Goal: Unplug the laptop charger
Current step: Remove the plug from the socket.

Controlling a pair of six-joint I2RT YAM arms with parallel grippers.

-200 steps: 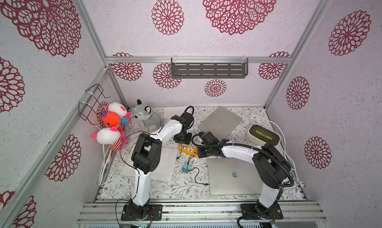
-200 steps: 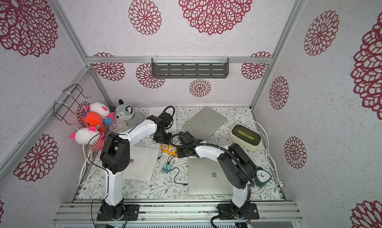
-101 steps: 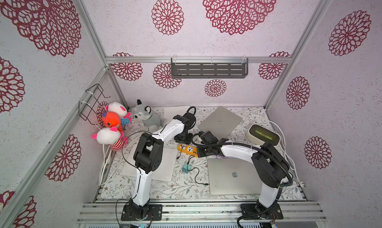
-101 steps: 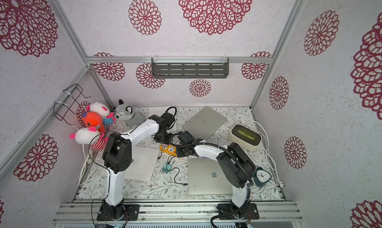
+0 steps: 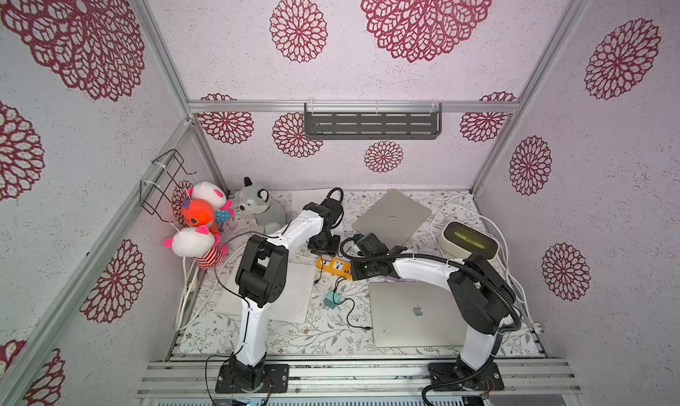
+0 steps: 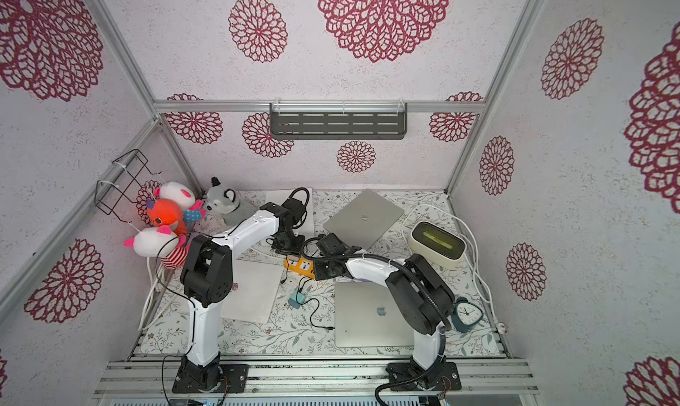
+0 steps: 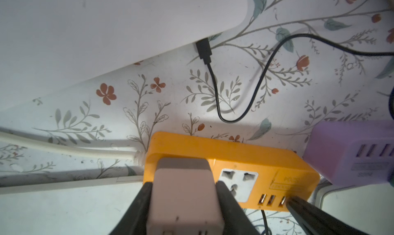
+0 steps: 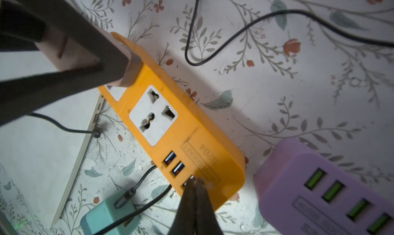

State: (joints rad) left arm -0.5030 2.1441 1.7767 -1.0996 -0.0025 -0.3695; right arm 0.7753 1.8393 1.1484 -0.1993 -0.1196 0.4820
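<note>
Charger (image 7: 183, 193) sat plugged into the end of the orange power strip (image 7: 255, 161), mid-worktop (image 7: 277, 99). Left hand (image 7: 183, 183) clamped its sides, arm reaching forward, wrist down. Right hand (image 8: 194, 181) fully closed, empty, tips pressing the strip's USB end.

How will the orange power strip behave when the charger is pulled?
Probably light plastic: the orange power strip would likely lift with the charger unless the shut right gripper pins its USB end. Being rigid, it may pivot there. Its white cord may resist sliding.

Orange power strip (image 7: 255, 159), beige charger (image 7: 183, 191), floral tablecloth (image 7: 119, 108)
</note>
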